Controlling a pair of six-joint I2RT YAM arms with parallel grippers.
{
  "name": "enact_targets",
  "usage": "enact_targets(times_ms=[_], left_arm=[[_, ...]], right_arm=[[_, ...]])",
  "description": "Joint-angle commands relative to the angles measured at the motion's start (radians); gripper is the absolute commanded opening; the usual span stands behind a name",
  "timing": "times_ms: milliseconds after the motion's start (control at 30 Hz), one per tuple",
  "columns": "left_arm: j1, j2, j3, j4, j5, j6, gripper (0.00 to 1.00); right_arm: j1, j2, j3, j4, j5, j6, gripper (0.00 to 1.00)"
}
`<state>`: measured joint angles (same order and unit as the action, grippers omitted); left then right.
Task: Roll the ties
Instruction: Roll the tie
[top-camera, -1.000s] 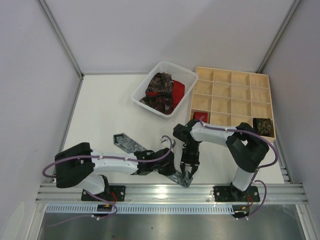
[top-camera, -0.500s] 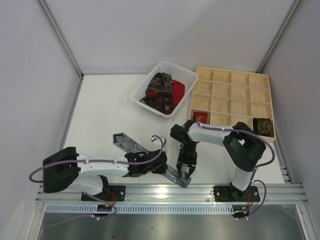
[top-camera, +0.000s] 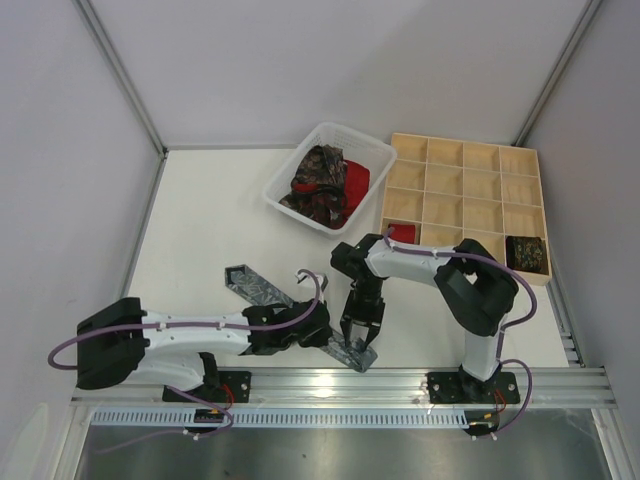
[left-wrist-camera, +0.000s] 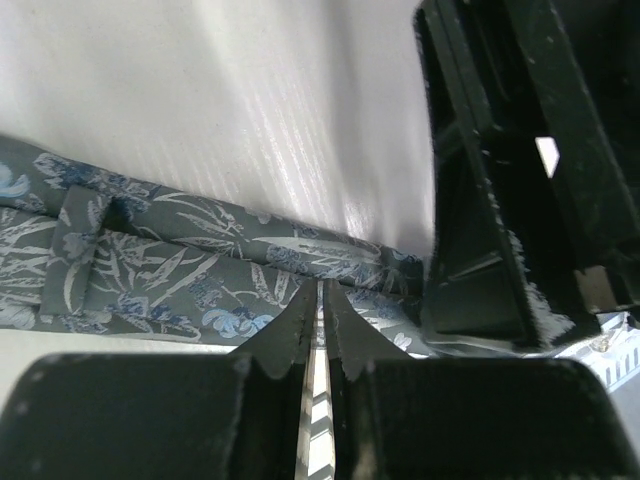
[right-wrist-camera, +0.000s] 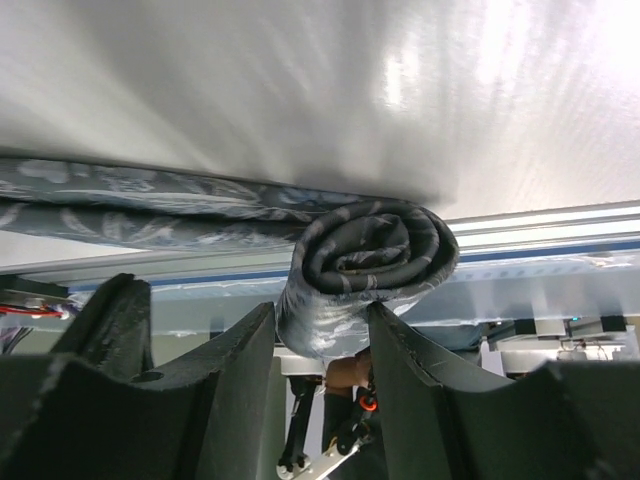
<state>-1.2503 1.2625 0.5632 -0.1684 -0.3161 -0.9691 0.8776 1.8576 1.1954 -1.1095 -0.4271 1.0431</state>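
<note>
A grey patterned tie (top-camera: 255, 286) lies diagonally on the table near the front edge. Its near end is wound into a small roll (right-wrist-camera: 372, 258). My right gripper (right-wrist-camera: 320, 315) is partly open around that roll, one finger on each side; it shows in the top view (top-camera: 360, 338) too. My left gripper (left-wrist-camera: 322, 290) is shut, its tips resting on the flat part of the tie (left-wrist-camera: 180, 270) just left of the right gripper (left-wrist-camera: 490, 200). In the top view the left gripper (top-camera: 322, 336) is beside the roll.
A white basket (top-camera: 290, 170) at the back holds dark paisley (top-camera: 318, 185) and red (top-camera: 355, 182) ties. A wooden grid tray (top-camera: 465, 205) at the right holds a red roll (top-camera: 402, 232) and a dark roll (top-camera: 525, 252). The metal rail (top-camera: 340, 382) runs along the front edge.
Both grippers have shifted left along the tie, the right one with the roll. The left arm has stretched out lower and further left.
</note>
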Motion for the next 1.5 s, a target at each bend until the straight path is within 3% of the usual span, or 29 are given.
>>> enact_targets(times_ms=[0,467,1200,1467], left_arm=[[-0.009,-0.049,-0.013,-0.003,-0.043,-0.02,0.09],[-0.014,-0.19,-0.049,-0.088,-0.089,-0.051,0.1],[-0.014,-0.261,-0.034,-0.157,-0.112,-0.054,0.11],[-0.014,-0.25,-0.005,-0.143,-0.055,-0.03,0.11]], right_arm=[[0.015,0.037,0.058,-0.015,-0.001,0.021,0.48],[0.044,0.121,0.119,0.053,0.002,0.043,0.49],[0.052,-0.064,0.076,0.051,0.036,0.063,0.55],[-0.031,-0.221,0.113,0.031,0.217,-0.078,0.52]])
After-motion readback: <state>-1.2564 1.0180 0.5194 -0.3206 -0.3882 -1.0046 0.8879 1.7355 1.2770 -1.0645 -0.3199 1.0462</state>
